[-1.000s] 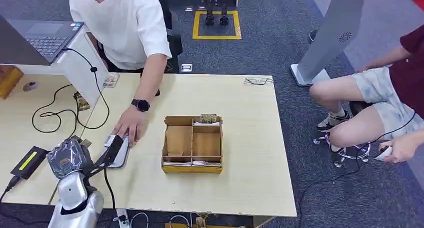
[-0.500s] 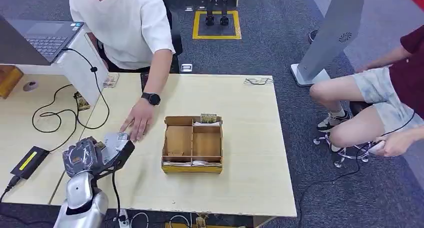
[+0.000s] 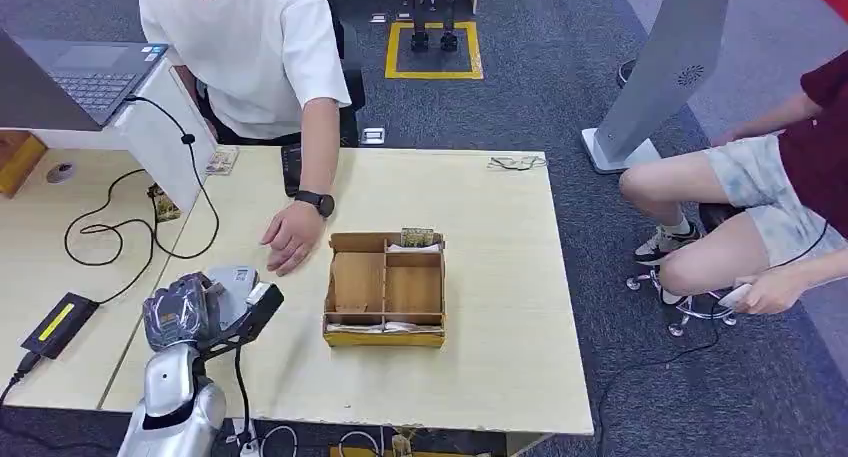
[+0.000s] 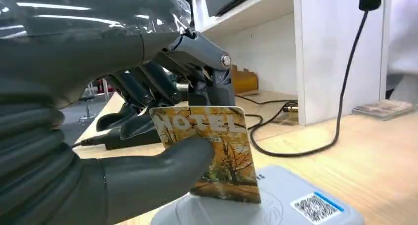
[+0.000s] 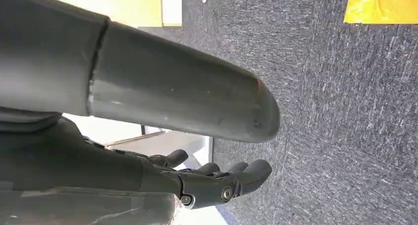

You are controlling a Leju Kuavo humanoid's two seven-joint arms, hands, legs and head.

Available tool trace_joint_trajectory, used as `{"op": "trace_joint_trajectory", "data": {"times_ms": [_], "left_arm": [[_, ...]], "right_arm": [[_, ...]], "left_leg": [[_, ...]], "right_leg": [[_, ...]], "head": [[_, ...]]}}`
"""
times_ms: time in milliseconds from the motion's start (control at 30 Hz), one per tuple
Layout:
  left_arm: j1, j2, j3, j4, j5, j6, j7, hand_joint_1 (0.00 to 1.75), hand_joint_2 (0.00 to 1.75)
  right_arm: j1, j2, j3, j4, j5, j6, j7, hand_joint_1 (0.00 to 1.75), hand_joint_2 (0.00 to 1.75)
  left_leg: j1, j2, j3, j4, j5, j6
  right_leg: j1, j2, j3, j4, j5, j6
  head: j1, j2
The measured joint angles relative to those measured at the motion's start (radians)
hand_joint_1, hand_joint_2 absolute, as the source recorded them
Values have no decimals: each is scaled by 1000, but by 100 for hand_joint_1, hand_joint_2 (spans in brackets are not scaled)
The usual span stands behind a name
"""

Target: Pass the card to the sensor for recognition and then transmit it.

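My left hand, wrapped in clear plastic, is at the table's near left. It pinches a card between its thumb and fingers. The card reads HOTEL over a picture of an autumn tree. It hangs upright just above the grey-white sensor, which carries a small code sticker. In the head view the sensor lies right beside that hand. My right hand hangs over grey carpet, holding nothing, with its fingers apart.
A person in white leans over the table's far side, a hand resting near the sensor. An open wooden box stands mid-table. Cables, a laptop and a black device are at the left. A seated person is at the right.
My left hand has moved right with the card, to just over the sensor. The person's hand has drawn back from the sensor toward the wooden box.
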Motion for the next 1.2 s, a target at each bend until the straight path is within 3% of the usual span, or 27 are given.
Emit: {"op": "trace_joint_trajectory", "data": {"times_ms": [367,667,1100,1200], "left_arm": [[-19,-6,-13,85,0,-40,34,175,175],[-69,18,-88,203,-1,-74,78,175,175],[-91,29,-109,247,-1,-72,82,175,175],[-85,32,-109,247,-1,-22,82,175,175]], "right_arm": [[-1,0,0,0,0,1,-5,0,0],[-4,-7,2,0,0,4,1,0,0],[-4,-13,5,2,0,1,0,0,0],[-3,-13,9,2,0,-1,0,0,0]], "left_leg": [[0,0,1,0,0,0],[0,-1,6,-1,0,0],[0,-1,14,-1,1,1],[0,-1,14,-1,1,1]], "right_leg": [[0,0,1,0,0,0],[0,-2,8,0,0,0],[0,-2,16,0,0,0],[0,-1,16,0,0,0]], "head": [[0,0],[0,0],[0,0],[0,0]]}}
